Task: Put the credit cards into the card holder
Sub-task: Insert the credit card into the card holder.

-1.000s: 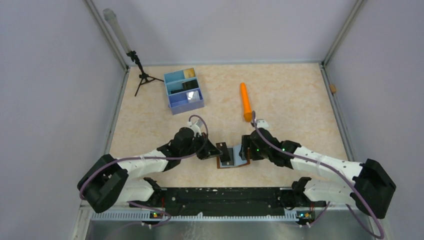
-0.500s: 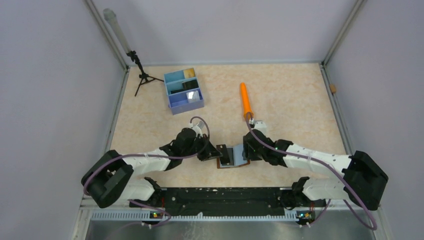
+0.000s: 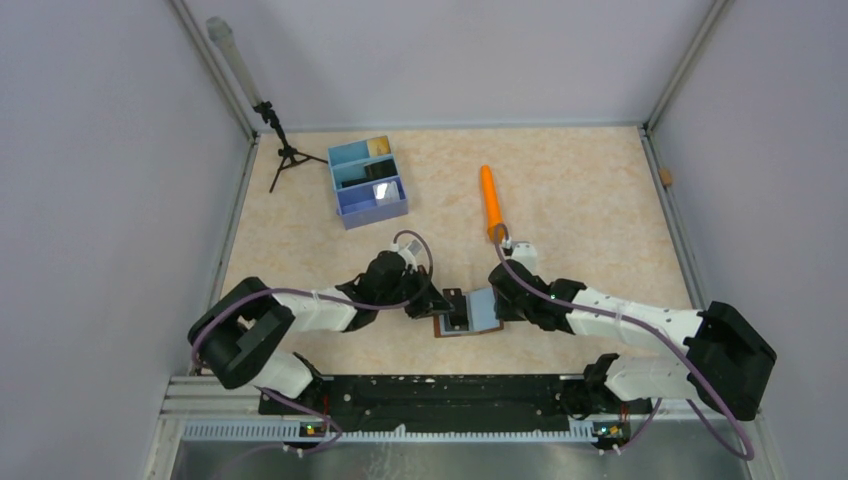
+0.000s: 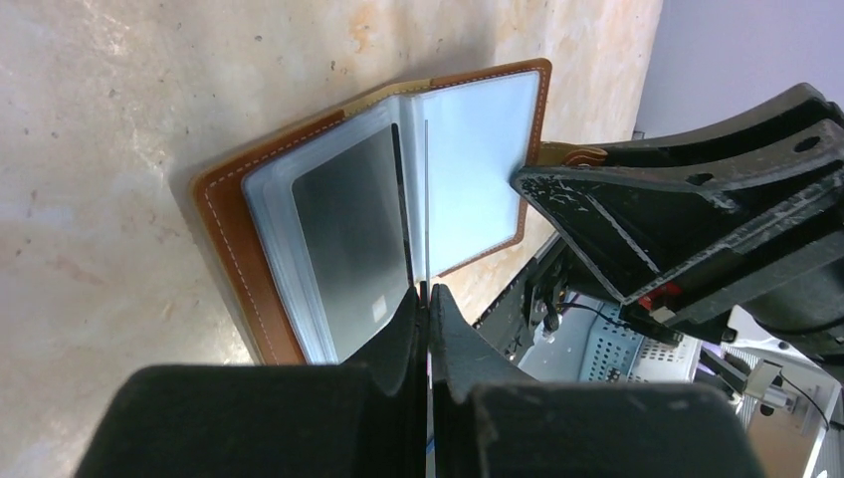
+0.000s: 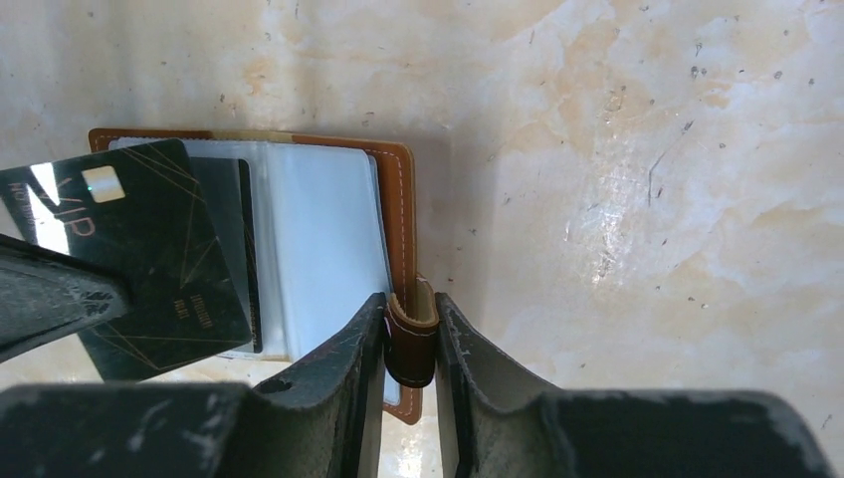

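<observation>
Surface (image 3: 580, 190) is carrying everything. Far back on it the blue tray (image 3: 375, 212) is sitting, well apart from the arms. Three cards are waiting inside it, a gold card (image 3: 381, 148), a dark card (image 3: 378, 169) and a silvery card (image 3: 380, 193), each in its own box. Near the arms the holder (image 3: 485, 310) is lying open and flat between the two grippers. The right gripper (image 5: 410, 309) is pinching the holder's tab (image 5: 410, 344) with narrow jaws, pinning it down. The left gripper (image 4: 426, 294) is squeezing a black card (image 5: 149, 249) in tight jaws and holding it tilted over the open pages. A grey card (image 4: 348, 239) is already sitting in one clear pocket. So the job is looking partly done: the black card is probably going in next, then the three from the tray.
</observation>
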Controlling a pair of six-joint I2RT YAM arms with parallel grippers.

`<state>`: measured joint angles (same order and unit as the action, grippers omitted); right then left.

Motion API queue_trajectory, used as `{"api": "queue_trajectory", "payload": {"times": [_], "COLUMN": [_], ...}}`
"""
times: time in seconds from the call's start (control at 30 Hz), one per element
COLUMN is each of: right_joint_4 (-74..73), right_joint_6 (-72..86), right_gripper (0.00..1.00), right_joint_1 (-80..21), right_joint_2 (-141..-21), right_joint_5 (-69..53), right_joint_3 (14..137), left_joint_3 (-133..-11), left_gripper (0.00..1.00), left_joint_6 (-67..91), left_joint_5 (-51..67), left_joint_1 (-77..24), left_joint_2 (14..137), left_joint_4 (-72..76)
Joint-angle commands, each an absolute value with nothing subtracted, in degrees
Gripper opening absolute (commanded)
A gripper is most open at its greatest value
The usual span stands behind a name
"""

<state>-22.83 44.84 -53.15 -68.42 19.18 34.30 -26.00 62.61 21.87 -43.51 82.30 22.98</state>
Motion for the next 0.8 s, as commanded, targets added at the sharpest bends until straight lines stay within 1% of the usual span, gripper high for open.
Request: {"api": "queue_trajectory", "payload": {"times": [0.0, 0.1, 0.23, 0.77], "right_joint_4": [-23.14, -23.51, -23.79, -25.24], "right_joint_6": [45.56, 45.83, 46.00, 47.08], "right_gripper": [0.20, 0.17, 0.16, 0.14], "right_joint_1": [-53.66, -53.62, -53.68, -53.63], "right_joint_2": [-69.12, -69.62, -70.05, -71.68], "right_joint_5": [20.72, 21.07, 21.39, 22.51], "right_joint_3": [35.60, 35.51, 35.55, 35.94], "left_joint_3": [-27.10, -26.35, -26.04, -25.29], "left_gripper": [0.00, 0.00, 0.00, 0.00], "left_joint_6": [62.77, 64.60, 65.62, 65.70], "left_joint_5": [24.26, 26.14, 26.51, 26.14], "left_joint_1": [-43.86, -43.94, -44.16, -44.43], "left_joint_2": [86.90, 90.07, 92.53, 96.24], "left_joint_4": [31.15, 37.09, 40.60, 41.97]}}
